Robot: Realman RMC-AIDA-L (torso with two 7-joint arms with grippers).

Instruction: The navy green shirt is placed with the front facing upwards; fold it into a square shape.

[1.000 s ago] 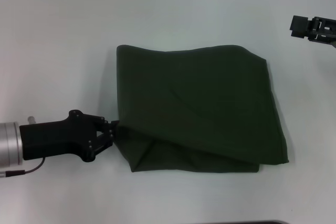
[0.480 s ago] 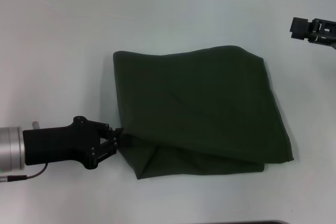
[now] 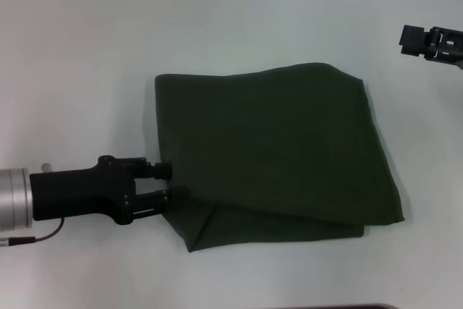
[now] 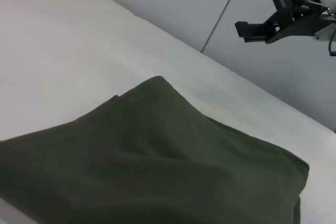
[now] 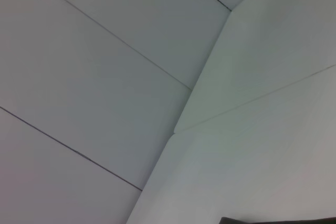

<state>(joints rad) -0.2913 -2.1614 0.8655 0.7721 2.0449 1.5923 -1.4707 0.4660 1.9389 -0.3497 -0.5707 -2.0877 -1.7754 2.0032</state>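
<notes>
the navy green shirt (image 3: pixel 271 150) is lying folded into a rough four-sided packet on the white table (image 3: pixel 87 56), plain dark cloth facing up, with no lettering or collar showing. its near edge is uneven, with a lower layer sticking out beneath the top fold toward the near left corner.

the left gripper (image 3: pixel 165 182) is sitting low at the shirt's left edge, near that corner, reaching in from the left. its jaws are standing apart, one finger just above the other in the head view, and their tips are lying right at the cloth's edge. whether either tip is touching the fabric is hard to say, but nothing is pinched between them. the left wrist view is looking across the folded shirt (image 4: pixel 157 166) from just beside it, its far corner rising slightly off the table.

the right gripper (image 3: pixel 427 40) is hanging well apart from the shirt, off to the far right and raised above the table; it is also showing in the left wrist view (image 4: pixel 273 22). its jaws are standing open.
</notes>
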